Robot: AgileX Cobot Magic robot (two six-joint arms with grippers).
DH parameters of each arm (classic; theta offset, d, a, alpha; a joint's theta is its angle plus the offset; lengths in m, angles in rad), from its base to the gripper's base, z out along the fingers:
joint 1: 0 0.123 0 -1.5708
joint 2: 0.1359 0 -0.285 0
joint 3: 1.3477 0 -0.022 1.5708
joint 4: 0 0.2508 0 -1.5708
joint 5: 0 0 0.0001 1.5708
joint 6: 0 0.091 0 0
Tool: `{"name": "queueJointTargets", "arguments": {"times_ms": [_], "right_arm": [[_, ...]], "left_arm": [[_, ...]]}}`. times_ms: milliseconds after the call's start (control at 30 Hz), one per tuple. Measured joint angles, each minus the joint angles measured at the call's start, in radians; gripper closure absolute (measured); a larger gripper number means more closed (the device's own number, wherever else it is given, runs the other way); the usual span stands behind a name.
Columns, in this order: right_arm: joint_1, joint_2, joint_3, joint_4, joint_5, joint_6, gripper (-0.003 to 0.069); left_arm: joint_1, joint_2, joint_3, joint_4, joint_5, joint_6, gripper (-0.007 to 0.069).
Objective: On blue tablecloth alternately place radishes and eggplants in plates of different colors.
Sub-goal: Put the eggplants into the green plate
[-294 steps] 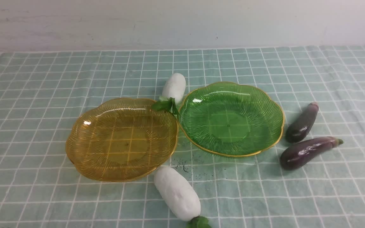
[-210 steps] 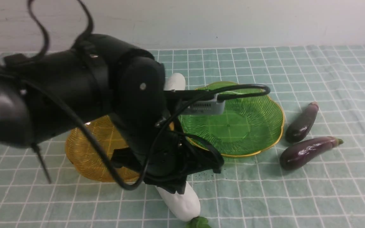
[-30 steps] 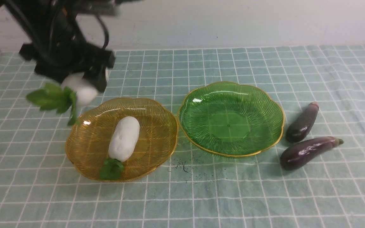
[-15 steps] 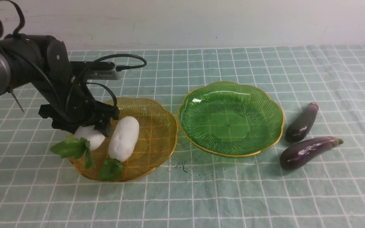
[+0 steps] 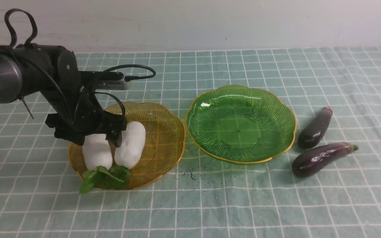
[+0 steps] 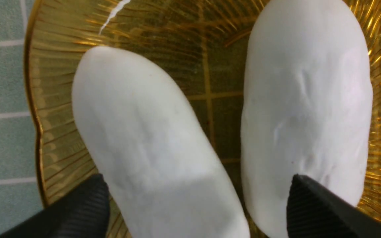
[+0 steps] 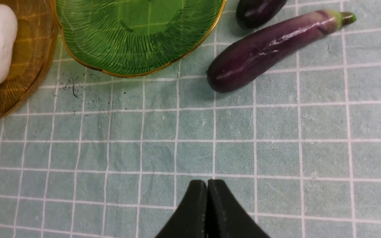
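Note:
Two white radishes lie side by side in the amber plate (image 5: 164, 132), the left one (image 5: 97, 155) and the right one (image 5: 130, 147), leaves toward the front. My left gripper (image 5: 96, 140) is open straddling the left radish (image 6: 144, 142), with a gap at its sides. One finger (image 6: 319, 211) overlaps the right radish (image 6: 306, 92). The green plate (image 5: 240, 124) is empty. Two purple eggplants (image 5: 315, 127) (image 5: 322, 158) lie on the blue tablecloth (image 5: 210, 205) to its right. My right gripper (image 7: 207, 182) is shut and empty above the cloth, near the closer eggplant (image 7: 270, 49).
The left arm and its cable (image 5: 45, 82) reach over the back left of the amber plate. Small dark specks (image 5: 190, 172) mark the cloth in front of the two plates. A pale wall (image 5: 210, 23) bounds the table's far edge.
My left gripper came down with the second radish and set it in the amber plate beside the first, then opened. My right gripper rose a little at the right edge.

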Motion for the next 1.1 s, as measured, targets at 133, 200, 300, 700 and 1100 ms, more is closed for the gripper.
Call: {"name": "queueJointTargets", "arguments": {"times_ms": [133,200,300,700,1100], "right_arm": [[-0.019,0.062,-0.071,-0.045,0.034,0.06,0.0674],[-0.046,0.101,-0.11,-0.068,0.061,0.097,0.0674],[-0.092,0.168,-0.155,-0.084,0.077,0.14,0.0673],[-0.125,0.543,-0.189,0.108,0.018,0.162,0.0396],[-0.112,0.796,-0.195,0.138,-0.196,0.181,-0.0027]], "left_arm": [[-0.004,-0.031,-0.096,-0.004,0.135,0.007,0.0144],[-0.009,-0.065,-0.132,-0.009,0.194,0.022,0.034],[-0.026,-0.154,-0.146,-0.03,0.232,0.067,0.0561],[-0.224,-0.481,0.003,-0.089,0.262,0.143,0.0632],[-0.258,-0.502,0.042,-0.058,0.24,0.14,0.0632]]}}
